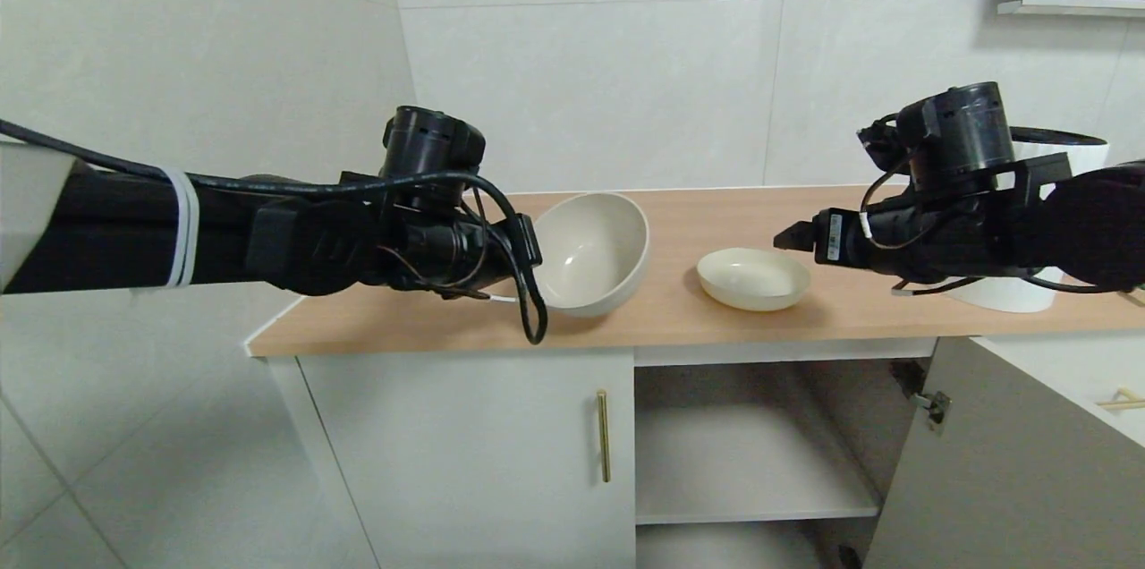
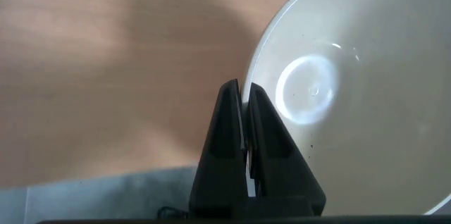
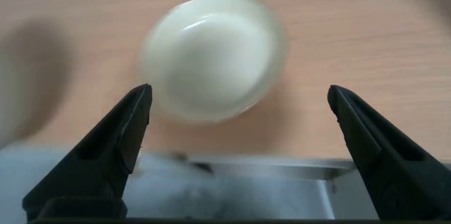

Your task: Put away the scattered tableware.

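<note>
Cream bowl point(image 1: 595, 251) tilted, rim pinched between left fingers point(image 2: 227, 122), right fingers point(image 3: 123, 146) spread wide near shallow dish point(image 1: 753, 278)

A strip of bare desk point(image 1: 671, 283) is lying between the tilted bowl point(image 1: 595, 251) and the small dish point(image 1: 754, 278), giving passage toward 12 o'clock, where the tiled wall point(image 1: 626, 86) is closing things off. The bowl, pinched by the left hand point(image 1: 530, 254), is blocking the dish's 9 o'clock; the wide-spread right hand point(image 1: 794, 240) and a white container point(image 1: 1006, 293) are crowding its 3 o'clock. Below, at 6 o'clock, the cupboard door point(image 1: 1002, 462) is hanging open, leaving the shelf point(image 1: 751, 471) reachable.
</note>
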Robot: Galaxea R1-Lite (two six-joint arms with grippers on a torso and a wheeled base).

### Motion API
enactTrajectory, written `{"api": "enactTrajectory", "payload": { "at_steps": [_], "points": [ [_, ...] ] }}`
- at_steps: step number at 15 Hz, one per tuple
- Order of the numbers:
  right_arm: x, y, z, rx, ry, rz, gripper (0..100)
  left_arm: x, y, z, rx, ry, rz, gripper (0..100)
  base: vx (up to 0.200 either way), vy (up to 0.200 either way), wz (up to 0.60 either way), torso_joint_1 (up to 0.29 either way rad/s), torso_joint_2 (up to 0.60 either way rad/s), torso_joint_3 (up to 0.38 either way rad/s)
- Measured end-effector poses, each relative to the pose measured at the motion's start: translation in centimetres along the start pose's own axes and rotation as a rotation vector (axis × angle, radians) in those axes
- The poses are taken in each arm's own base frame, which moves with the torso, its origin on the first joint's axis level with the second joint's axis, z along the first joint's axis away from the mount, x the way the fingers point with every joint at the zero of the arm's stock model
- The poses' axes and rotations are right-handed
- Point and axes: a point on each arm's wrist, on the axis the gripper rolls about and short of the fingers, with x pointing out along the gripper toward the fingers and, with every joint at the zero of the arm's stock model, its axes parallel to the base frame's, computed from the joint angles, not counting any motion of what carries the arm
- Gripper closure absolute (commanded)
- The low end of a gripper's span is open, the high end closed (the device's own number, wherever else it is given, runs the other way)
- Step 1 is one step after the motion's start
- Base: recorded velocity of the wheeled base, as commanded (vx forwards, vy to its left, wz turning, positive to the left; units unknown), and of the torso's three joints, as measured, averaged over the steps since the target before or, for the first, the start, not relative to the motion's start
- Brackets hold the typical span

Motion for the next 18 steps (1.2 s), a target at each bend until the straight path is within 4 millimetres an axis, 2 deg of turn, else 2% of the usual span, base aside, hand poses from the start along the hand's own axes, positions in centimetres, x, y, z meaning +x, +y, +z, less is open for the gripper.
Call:
{"api": "enactTrajectory", "payload": {
  "at_steps": [4, 8, 9, 15, 18],
  "points": [
    [4.8, -0.3, -0.9, 0.009, 0.004, -0.178, 0, -2.9, -0.2, -0.4, 0.008, 0.065, -0.136, 100, 0.0, 0.0, 0.0, 0.0, 0.0, 0.0],
    [7.5, -0.5, -2.0, 0.024, 0.035, -0.206, 0, -4.7, -0.3, -0.2, 0.014, 0.042, -0.201, 100, 0.0, 0.0, 0.0, 0.0, 0.0, 0.0],
    [7.8, -0.5, -2.1, 0.026, 0.04, -0.209, 100, -4.9, -0.3, -0.2, 0.014, 0.04, -0.203, 100, 0.0, 0.0, 0.0, 0.0, 0.0, 0.0],
    [8.6, -0.5, -2.6, 0.032, 0.059, -0.203, 100, -5.6, -0.4, 0.0, 0.014, 0.028, -0.211, 100, 0.0, 0.0, 0.0, 0.0, 0.0, 0.0],
    [8.2, -0.5, -2.3, 0.069, 0.073, -0.155, 100, -6.4, -0.3, -0.1, 0.02, 0.021, -0.218, 100, 0.0, 0.0, 0.0, 0.0, 0.0, 0.0]
  ]
}}
